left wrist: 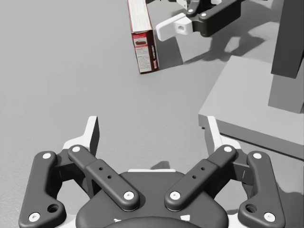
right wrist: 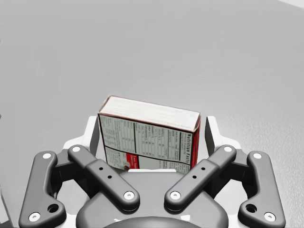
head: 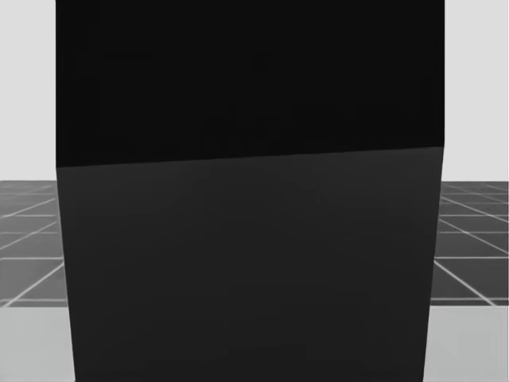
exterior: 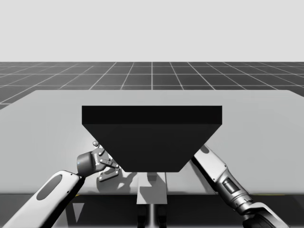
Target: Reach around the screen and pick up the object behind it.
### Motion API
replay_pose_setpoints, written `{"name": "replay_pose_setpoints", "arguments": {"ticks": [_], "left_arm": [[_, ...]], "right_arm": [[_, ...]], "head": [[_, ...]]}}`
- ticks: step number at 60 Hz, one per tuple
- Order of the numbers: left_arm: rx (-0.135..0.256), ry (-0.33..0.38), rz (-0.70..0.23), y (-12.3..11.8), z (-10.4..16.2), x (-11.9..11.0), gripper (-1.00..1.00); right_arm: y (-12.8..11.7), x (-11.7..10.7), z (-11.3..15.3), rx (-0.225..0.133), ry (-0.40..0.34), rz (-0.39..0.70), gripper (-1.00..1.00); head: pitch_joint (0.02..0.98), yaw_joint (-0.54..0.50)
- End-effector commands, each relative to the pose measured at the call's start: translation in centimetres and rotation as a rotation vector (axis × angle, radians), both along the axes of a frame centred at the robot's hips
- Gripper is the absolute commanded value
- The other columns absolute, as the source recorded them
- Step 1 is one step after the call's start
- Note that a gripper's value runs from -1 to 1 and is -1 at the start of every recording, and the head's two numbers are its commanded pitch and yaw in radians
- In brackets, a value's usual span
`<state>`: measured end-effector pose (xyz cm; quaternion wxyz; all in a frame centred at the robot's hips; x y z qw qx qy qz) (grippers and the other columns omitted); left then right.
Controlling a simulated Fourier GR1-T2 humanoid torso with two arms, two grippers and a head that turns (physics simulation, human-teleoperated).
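Behind the tall flat black screen, on its far side from me, the small red-edged cardboard box w/ a white printed panel stands upright on the grey tabletop. My right hand is there w/ it. The arm goes in past the screen's right edge, fingers spread wide, box sitting btwn them. Not pinched: a thin gap shows at one finger at least, so I read it as straddling, no grip yet.

Key relation: the box's broad printed face is turned to the right wrist and its narrow edges face the fingers, i.e. the closing line runs across the box's width, long axis vertical. Looks squared up, so the next move is prob. just squeeze, then lift.

My left hand sits at the screen's left side, also spread, holding nothing, box well ahead of it. It's farther off, so the right arm is the one for the job. Risk: uneven contact could tip the thin box.
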<state>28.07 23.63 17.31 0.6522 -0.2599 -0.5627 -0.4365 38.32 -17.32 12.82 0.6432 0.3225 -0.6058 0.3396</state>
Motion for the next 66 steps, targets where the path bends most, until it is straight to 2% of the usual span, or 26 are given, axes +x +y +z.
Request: {"name": "replay_pose_setpoints", "arguments": {"ticks": [1, 17, 30, 33, 34, 35, 37, 38, 39, 40, 41, 52, 59, 66], "left_arm": [[0.002, -0.001, -0.002, 0.0, -0.1, -0.1, -1.00], [0.001, -0.005, -0.004, 0.1, -0.1, -0.2, -1.00], [0.003, -0.009, -0.008, 0.0, -0.2, -0.2, -1.00], [0.004, -0.011, -0.007, 0.0, -0.2, -0.2, -1.00], [0.004, -0.012, -0.007, 0.0, -0.2, -0.2, -1.00], [0.004, -0.012, -0.007, 0.0, -0.2, -0.2, -1.00], [0.005, -0.013, -0.008, 0.1, -0.2, -0.2, -1.00], [0.006, -0.014, -0.008, 0.0, -0.2, -0.2, -1.00], [0.008, -0.016, -0.007, 0.0, -0.3, -0.3, -1.00], [0.011, -0.018, -0.005, 0.0, -0.3, -0.3, -1.00], [0.011, -0.019, -0.006, 0.0, -0.3, -0.3, -1.00], [0.011, -0.022, -0.007, 0.0, -0.2, -0.4, -1.00], [0.012, -0.024, -0.005, 0.0, -0.1, -0.4, -1.00], [0.012, -0.026, -0.005, 0.0, -0.1, -0.4, -1.00]], "right_arm": [[1.2, 1.2, -0.7, -0.006, 0.021, 0.008, -1.00], [2.2, 2.3, -1.8, -0.023, 0.049, 0.005, -1.00], [2.9, 3.0, -2.0, -0.019, 0.055, 0.014, -1.00], [3.0, 3.1, -2.0, -0.001, 0.069, 0.020, -1.00], [3.0, 3.1, -2.0, -0.005, 0.061, 0.014, -1.00], [3.0, 3.1, -2.1, -0.006, 0.043, -0.003, -0.97], [2.9, 2.9, -2.2, -0.015, 0.014, -0.052, -0.46], [2.9, 2.9, -2.3, -0.014, 0.006, -0.066, -0.06], [2.9, 2.9, -2.3, -0.014, 0.010, -0.063, 0.18], [2.8, 2.8, -2.3, -0.015, 0.013, -0.062, 0.86], [2.7, 2.8, -2.4, -0.018, 0.012, -0.063, 0.96], [0.9, 2.1, -2.2, -0.020, -0.001, -0.088, 1.00], [-1.7, 1.0, -1.5, -0.019, -0.019, -0.110, 1.00], [-4.4, -0.7, -0.9, -0.032, -0.046, -0.130, 1.00]], "head": [[0.175, -0.01], [0.177, -0.01], [0.180, 0.00], [0.181, 0.00], [0.181, 0.00], [0.181, 0.00], [0.182, 0.00], [0.182, 0.00], [0.183, 0.00], [0.182, 0.00], [0.182, 0.00], [0.180, 0.00], [0.180, 0.00], [0.180, 0.00]]}}
